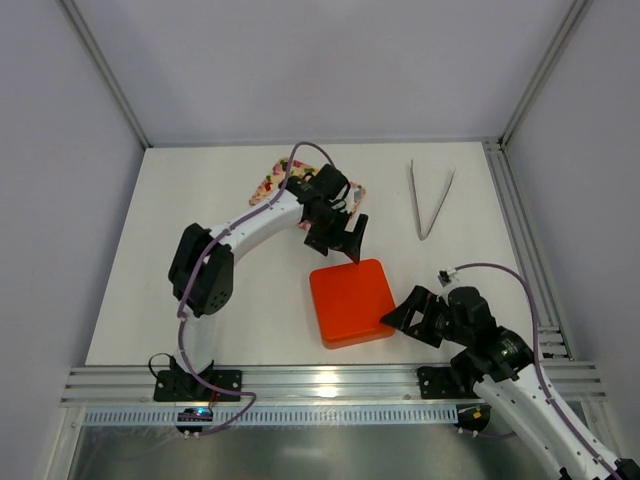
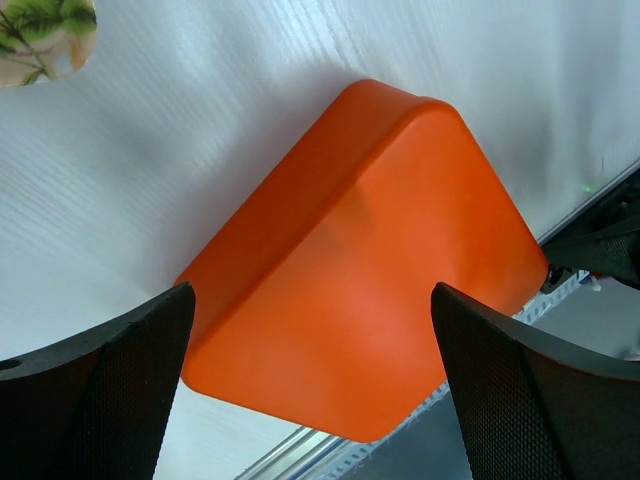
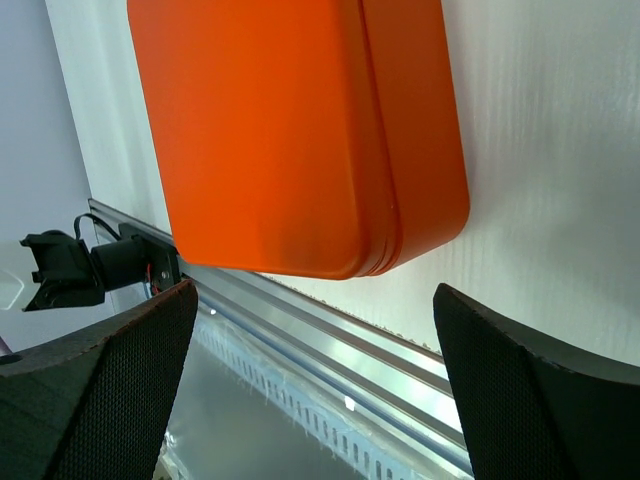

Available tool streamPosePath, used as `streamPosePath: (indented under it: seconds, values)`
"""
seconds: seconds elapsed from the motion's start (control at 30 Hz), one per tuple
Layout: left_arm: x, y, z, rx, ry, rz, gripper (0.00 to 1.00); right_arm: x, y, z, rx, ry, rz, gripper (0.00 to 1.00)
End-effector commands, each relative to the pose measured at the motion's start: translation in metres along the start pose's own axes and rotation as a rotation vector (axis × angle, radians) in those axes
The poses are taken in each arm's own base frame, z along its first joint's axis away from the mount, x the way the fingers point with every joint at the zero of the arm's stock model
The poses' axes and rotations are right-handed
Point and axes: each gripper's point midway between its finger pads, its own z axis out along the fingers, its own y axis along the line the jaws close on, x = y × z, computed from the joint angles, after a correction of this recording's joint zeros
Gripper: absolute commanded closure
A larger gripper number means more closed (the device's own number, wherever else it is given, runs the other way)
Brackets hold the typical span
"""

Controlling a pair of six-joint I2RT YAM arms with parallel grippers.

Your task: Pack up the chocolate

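Over the far edge of the orange box [image 1: 350, 300], the left gripper [image 1: 345, 242] hangs with its jaws spread wide, holding nothing. Beside the box's near right corner, the right gripper [image 1: 400, 308] is just as wide open and also holds nothing.

The box has its lid on and lies flat on the white table [image 1: 200, 260], close to the aluminium rail [image 1: 330, 380] along the near edge. No chocolate shows in any view, so I cannot tell where it is.

Pale walls close the table on three sides. Bare surface stretches left of the box, and more lies between the box and the far right.

Count: one orange box, one floral tray [image 1: 268, 183] partly under the left arm at the far side, and one pair of metal tweezers [image 1: 430, 200] well apart at the far right.
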Motion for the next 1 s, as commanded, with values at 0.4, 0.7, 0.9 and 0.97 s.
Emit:
streamPosePath:
  seconds: [0.4,0.7,0.9,0.97]
  values:
    - [-0.015,-0.005,0.012,0.082,-0.019,0.053,0.03,0.024,0.041,0.016,-0.138,0.074,0.032,0.00]
    - [-0.011,-0.003,0.017,0.092,-0.010,0.043,0.04,0.029,0.056,0.033,-0.187,0.050,0.070,0.00]
    - [-0.010,-0.002,0.021,0.095,-0.003,0.041,0.04,0.033,0.058,0.042,-0.198,0.037,0.108,0.00]
    - [-0.010,-0.003,0.020,0.098,-0.005,0.041,0.04,0.028,0.057,0.045,-0.187,0.003,0.114,0.00]
